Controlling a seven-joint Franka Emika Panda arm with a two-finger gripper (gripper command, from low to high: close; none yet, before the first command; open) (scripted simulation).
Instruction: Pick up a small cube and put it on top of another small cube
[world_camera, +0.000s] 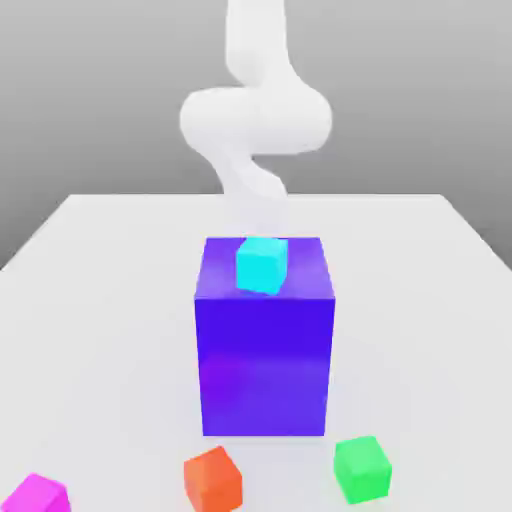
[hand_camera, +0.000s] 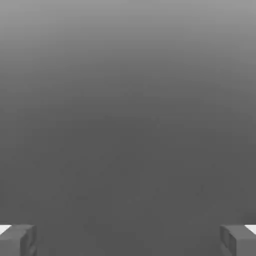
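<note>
Nearest the camera, three small cubes sit on the table (world_camera: 90, 260): pink cube (world_camera: 36, 495) at the exterior view's left, orange cube (world_camera: 213, 479), then green cube (world_camera: 362, 468). Behind stands a blue block (world_camera: 265, 340) topped by a cyan cube (world_camera: 262, 265). Beyond, the arm (world_camera: 255, 120) waits, gripper (hand_camera: 128, 240) wide open and empty (nothing picked yet).

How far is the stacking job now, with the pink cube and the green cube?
Nothing looks done yet: the pink cube and green cube sit apart on the table, with an orange cube between them. In hand: nothing; the claw is open and empty. Left: grasp pink, lift it, set it on green.
</note>
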